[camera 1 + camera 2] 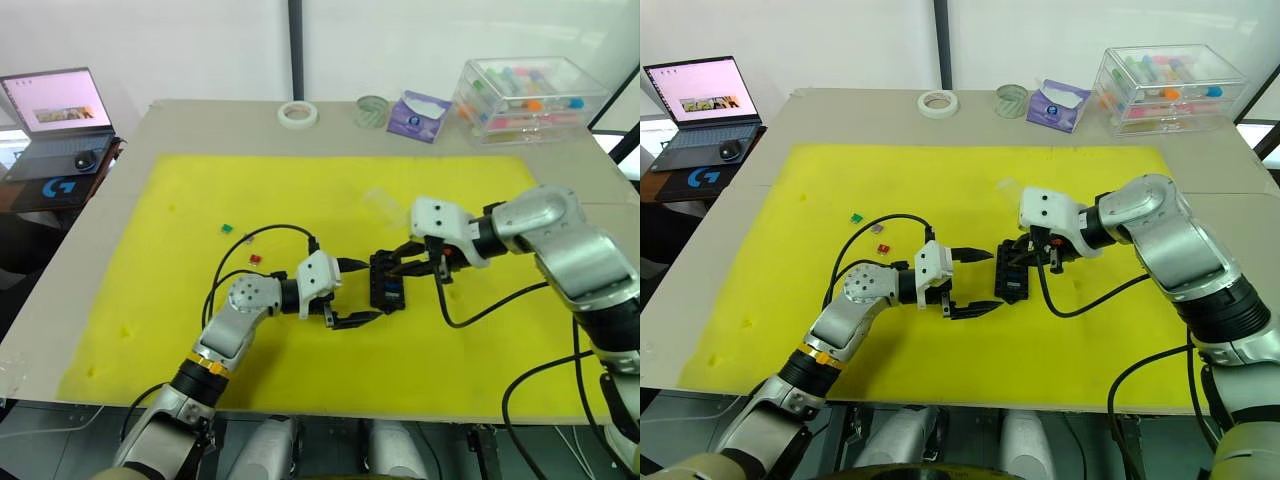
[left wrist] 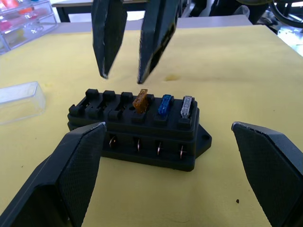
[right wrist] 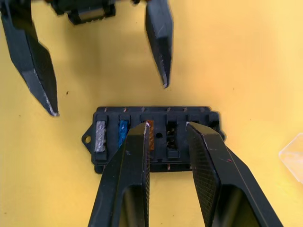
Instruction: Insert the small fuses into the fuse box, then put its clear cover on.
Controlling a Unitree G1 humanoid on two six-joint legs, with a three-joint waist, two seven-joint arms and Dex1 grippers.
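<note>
You are mid-insertion: your right gripper (image 3: 165,137), narrowly parted and empty, hovers over the fuse box (image 2: 137,130) beside the orange fuse (image 2: 140,101). Left gripper (image 1: 975,281) waits wide open. Next, press the orange fuse down.
</note>
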